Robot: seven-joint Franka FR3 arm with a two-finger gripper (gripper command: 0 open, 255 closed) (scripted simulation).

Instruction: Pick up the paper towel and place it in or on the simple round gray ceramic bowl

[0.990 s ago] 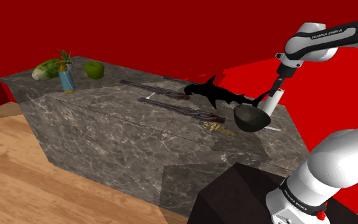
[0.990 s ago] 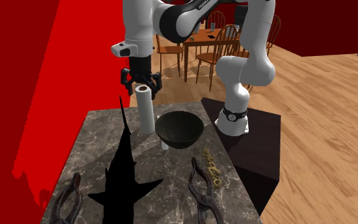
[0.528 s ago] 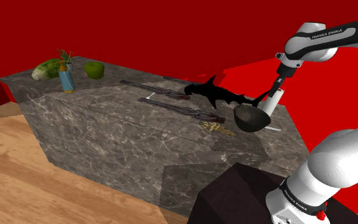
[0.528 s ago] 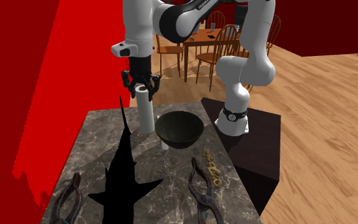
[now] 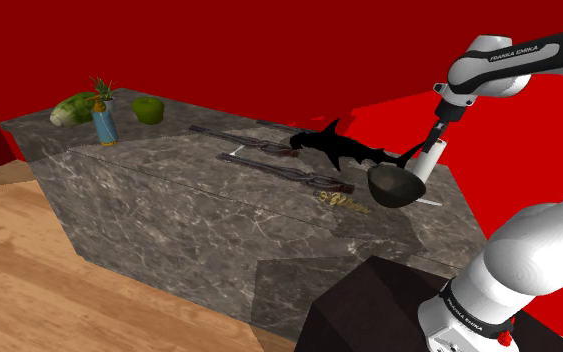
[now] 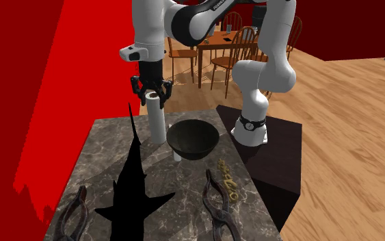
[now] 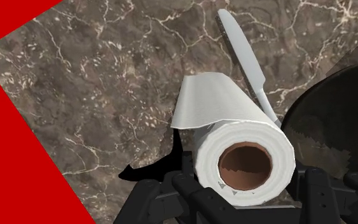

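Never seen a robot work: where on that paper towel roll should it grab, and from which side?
Probably near the top of the paper towel, coming straight down: it stands upright on the counter, and the bowl sits close beside its lower half.

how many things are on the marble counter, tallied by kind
paper towel roll: 1
dark bowl: 1
black fish figure: 1
long-handled pliers: 3
knife: 1
small gold item: 1
green produce: 2
blue bottle: 1
potted plant: 1
total: at least 12
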